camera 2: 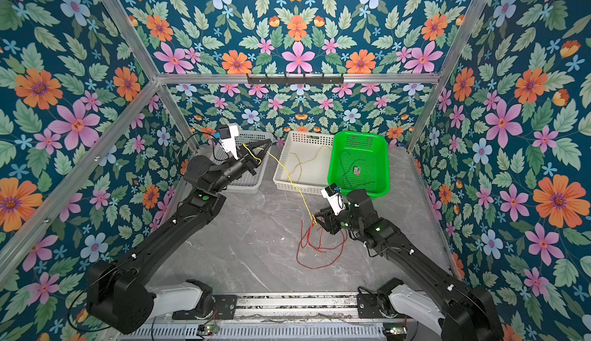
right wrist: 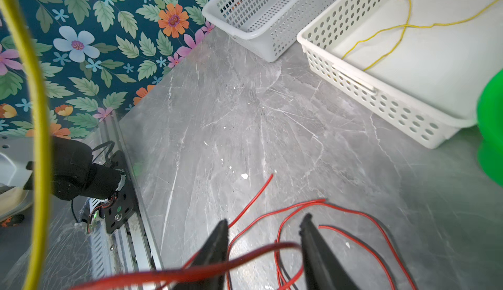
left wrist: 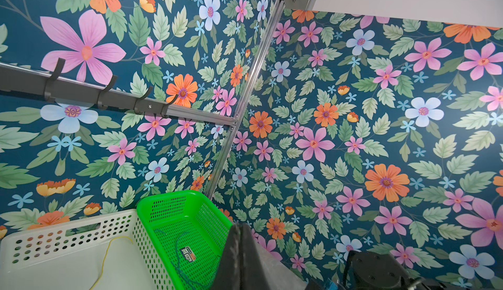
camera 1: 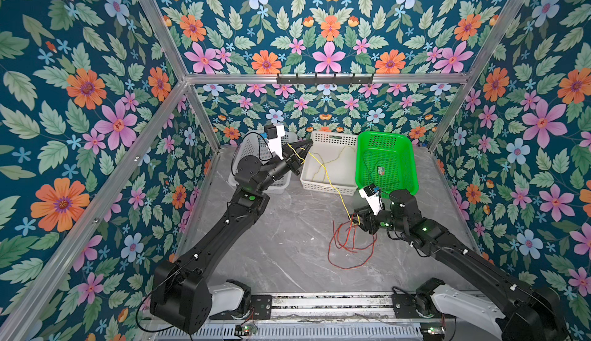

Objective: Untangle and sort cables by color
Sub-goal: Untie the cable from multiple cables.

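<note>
"Where's the left tool point(camera 1: 307, 146)?"

"Raised, over the gap btwn the grey basket point(right wrist: 280, 41) and the white basket point(camera 1: 329, 190). Fingers pressed together on a yellow cable point(camera 1: 332, 186). That cable slants down in a nearly straight line across the white basket's corner and ends right by the right tool point(right wrist: 266, 218)."

"Right one gripping anything?"

"No, fingers stand apart, well above the counter point(camera 1: 287, 243), w/ one red strand crossing btwn them. The red cables point(camera 1: 351, 250) lie in loose loops on the counter, under and in front of it."

"And the baskets?"

"More yellow cable point(right wrist: 381, 30) lies in the white basket. A dark green cable point(left wrist: 177, 247) is in the green basket point(left wrist: 174, 194), right beside the white one. Can't see into the grey one properly."

"Any writing?"

"Only a small tag point(left wrist: 187, 253) on the green basket's floor by the dark cable, orange & black. Print's too small to read."
</note>
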You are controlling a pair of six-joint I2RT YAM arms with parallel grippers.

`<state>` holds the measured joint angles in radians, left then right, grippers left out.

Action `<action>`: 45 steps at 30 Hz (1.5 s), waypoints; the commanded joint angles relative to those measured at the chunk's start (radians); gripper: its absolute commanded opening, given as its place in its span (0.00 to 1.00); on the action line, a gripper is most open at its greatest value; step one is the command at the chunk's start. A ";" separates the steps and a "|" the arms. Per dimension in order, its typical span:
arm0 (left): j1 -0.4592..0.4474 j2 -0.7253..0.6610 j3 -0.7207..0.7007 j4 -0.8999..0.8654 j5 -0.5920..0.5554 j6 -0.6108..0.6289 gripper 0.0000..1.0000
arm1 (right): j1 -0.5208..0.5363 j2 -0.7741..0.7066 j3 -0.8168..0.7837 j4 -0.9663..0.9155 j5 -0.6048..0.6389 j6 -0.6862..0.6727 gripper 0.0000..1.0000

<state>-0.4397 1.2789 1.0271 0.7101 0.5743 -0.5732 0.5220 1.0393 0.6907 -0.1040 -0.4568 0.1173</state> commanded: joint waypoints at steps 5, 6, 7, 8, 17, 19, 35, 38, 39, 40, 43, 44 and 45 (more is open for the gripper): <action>0.001 -0.001 0.014 0.010 0.001 0.015 0.00 | 0.001 0.062 0.021 0.060 -0.044 -0.030 0.01; 0.001 -0.001 0.020 -0.005 -0.006 0.027 0.00 | 0.001 0.060 0.013 0.063 -0.040 -0.027 0.00; 0.001 -0.003 0.026 -0.023 -0.014 0.041 0.00 | 0.000 0.056 0.003 0.067 -0.035 -0.023 0.00; 0.001 -0.001 0.033 -0.039 -0.022 0.052 0.00 | 0.000 0.051 -0.009 0.067 -0.026 -0.018 0.00; 0.002 0.031 0.216 -0.280 -0.152 0.206 0.00 | 0.000 0.009 -0.094 -0.045 0.134 0.043 0.00; 0.004 0.048 0.294 -0.360 -0.191 0.255 0.00 | 0.001 0.010 -0.108 -0.072 0.157 0.063 0.00; 0.011 0.162 0.748 -0.609 -0.483 0.559 0.00 | 0.000 0.042 -0.152 -0.120 0.231 0.167 0.00; 0.011 0.165 0.768 -0.605 -0.525 0.599 0.00 | 0.001 0.053 -0.152 -0.120 0.240 0.173 0.00; 0.011 0.166 0.777 -0.608 -0.546 0.617 0.00 | 0.000 0.056 -0.151 -0.120 0.243 0.174 0.00; 0.011 0.168 0.786 -0.611 -0.569 0.635 0.00 | 0.001 0.059 -0.149 -0.120 0.246 0.177 0.00; 0.011 0.169 0.799 -0.610 -0.644 0.693 0.00 | 0.000 0.073 -0.148 -0.123 0.254 0.182 0.00; 0.012 0.168 0.800 -0.607 -0.662 0.711 0.00 | 0.001 0.076 -0.146 -0.124 0.255 0.183 0.00; 0.012 0.168 0.801 -0.605 -0.682 0.731 0.00 | -0.001 0.082 -0.143 -0.126 0.257 0.183 0.00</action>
<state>-0.4301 1.4490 1.8198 0.0895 -0.0151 0.0753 0.5220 1.1130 0.5411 -0.2279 -0.2169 0.2874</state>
